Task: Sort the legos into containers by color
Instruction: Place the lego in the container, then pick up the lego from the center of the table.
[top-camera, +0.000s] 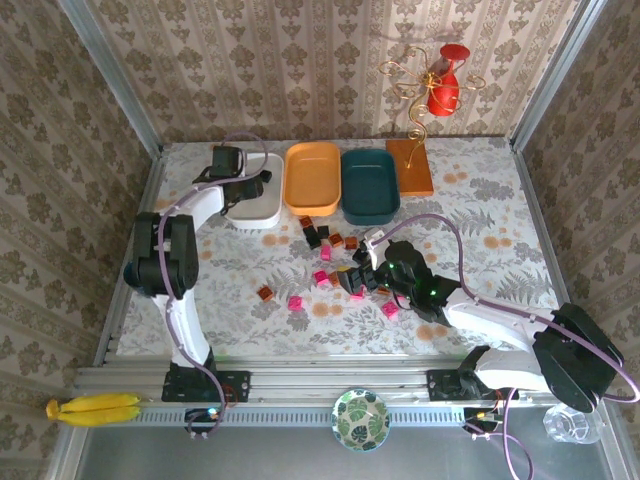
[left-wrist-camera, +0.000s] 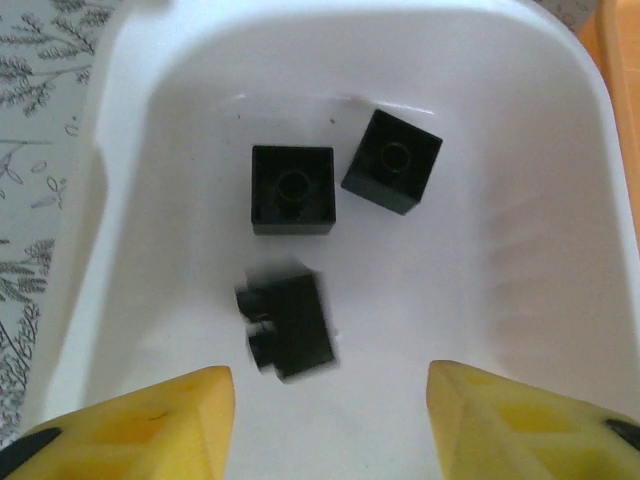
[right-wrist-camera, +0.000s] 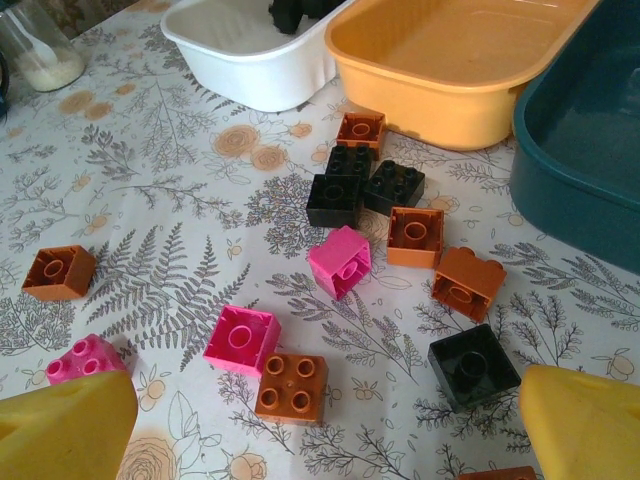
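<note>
Wallpaper with a pale damask print closes in the table in the top view. The left gripper (top-camera: 232, 163) hangs over the far end of the white tray (top-camera: 265, 208), which sits beside the orange-yellow tray (top-camera: 312, 180) and the teal tray (top-camera: 370, 188). An orange-brown board (top-camera: 411, 168) carrying a gold wire stand (top-camera: 415, 80) and a red vase (top-camera: 444, 90) lies just right of the teal one. The right gripper (top-camera: 352, 277) hovers above loose legos (top-camera: 325, 245) strewn on the flowered cloth (top-camera: 240, 270) near the trays. Bananas (top-camera: 92, 406), a leaf-patterned bowl (top-camera: 360, 420) and a clear bottle (top-camera: 572, 425) lie beyond the near rail.

In the left wrist view, yellow fingertips (left-wrist-camera: 150, 425) stand wide apart and empty above the white tray. Three black bricks (left-wrist-camera: 292, 190) lie inside it, the nearest blurred and on its side.

In the right wrist view, the right gripper's pads (right-wrist-camera: 585, 420) are spread wide and hold nothing. A black brick (right-wrist-camera: 473, 367), an orange-brown brick (right-wrist-camera: 291, 385) and pink bricks (right-wrist-camera: 241, 340) lie on the cloth ahead. More cluster near the orange-yellow tray's wall. A glass jar (right-wrist-camera: 40, 50) stands far left.
</note>
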